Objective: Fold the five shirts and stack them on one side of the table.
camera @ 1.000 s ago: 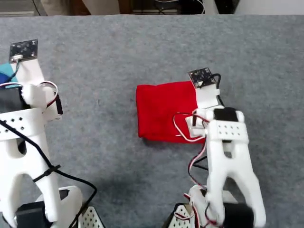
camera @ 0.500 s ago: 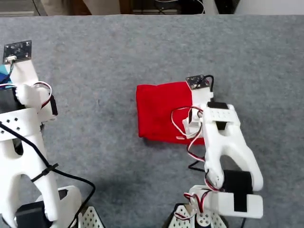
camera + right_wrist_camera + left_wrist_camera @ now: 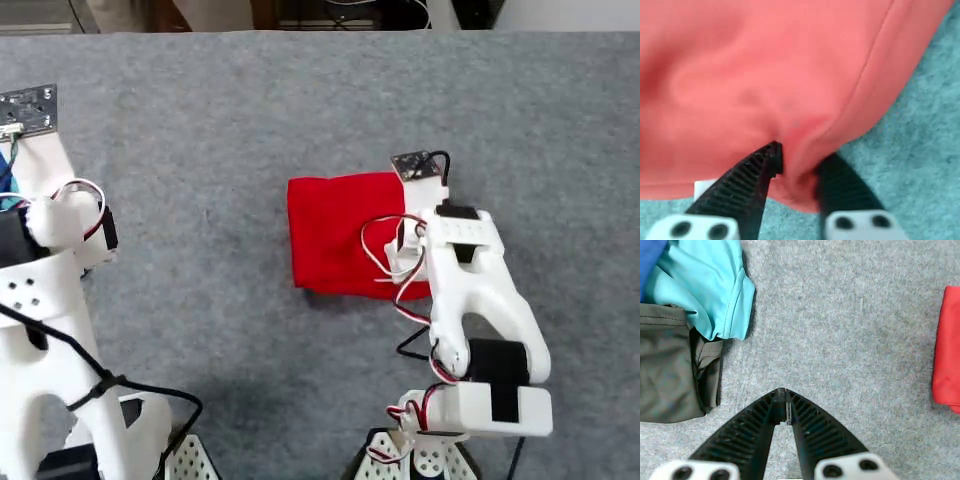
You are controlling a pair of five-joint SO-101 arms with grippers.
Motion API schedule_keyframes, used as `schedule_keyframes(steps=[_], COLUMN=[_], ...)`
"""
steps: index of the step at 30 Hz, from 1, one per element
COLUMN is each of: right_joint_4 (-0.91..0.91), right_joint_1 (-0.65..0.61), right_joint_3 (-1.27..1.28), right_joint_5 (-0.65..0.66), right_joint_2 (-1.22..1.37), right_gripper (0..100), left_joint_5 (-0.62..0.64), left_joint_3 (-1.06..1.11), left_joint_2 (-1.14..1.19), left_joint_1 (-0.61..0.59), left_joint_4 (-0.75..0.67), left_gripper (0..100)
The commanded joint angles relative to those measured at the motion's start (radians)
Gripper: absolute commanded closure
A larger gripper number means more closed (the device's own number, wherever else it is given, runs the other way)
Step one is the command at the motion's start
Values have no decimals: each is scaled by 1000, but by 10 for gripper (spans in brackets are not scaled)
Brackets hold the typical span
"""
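The folded red shirt [image 3: 345,235] lies mid-table on the grey felt [image 3: 200,130]. The right gripper [image 3: 799,162] pinches a bunched fold at its edge, and the right arm [image 3: 470,290] hides that side from above. The left gripper [image 3: 785,395], fingers pressed together, hangs over bare felt near a teal shirt [image 3: 705,285], an olive shirt [image 3: 670,370] and a blue cloth [image 3: 650,255] heaped together.

The left arm [image 3: 45,330] and right arm [image 3: 470,290] are white plastic shells with black motor blocks. The left tool [image 3: 784,395] and right tool [image 3: 799,160] each carry two black, ribbed, tapering fingers [image 3: 750,430] on white mounts with dark screw holes. Beside the right tool are looped red-and-white wires [image 3: 380,272] and a small dark circuit board [image 3: 418,165]. Well back from the left tool, a black cable [image 3: 105,383] is tied on.
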Motion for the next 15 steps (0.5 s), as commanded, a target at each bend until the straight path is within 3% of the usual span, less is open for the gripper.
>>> schedule_keyframes(steps=[1, 6, 10, 12, 15], right_joint_4=[-12, -9, 92, 167, 226], right_joint_1=[-10, -10, 21, 51, 84], right_joint_3=[-28, -39, -134, -216, -311], right_joint_5=[-5, -11, 5, 94, 373], right_joint_2=[30, 25, 27, 33, 35], right_gripper=[982, 987, 987, 987, 987], left_joint_5=[-6, -6, -6, -6, -6], left_joint_3=[-5, -3, -5, -3, -3], left_joint_2=[-30, -30, -33, -42, -64], left_joint_1=[-5, -9, -9, -9, -9], left_joint_4=[-11, -11, -11, -11, -11], left_gripper=[981, 981, 981, 981, 981])
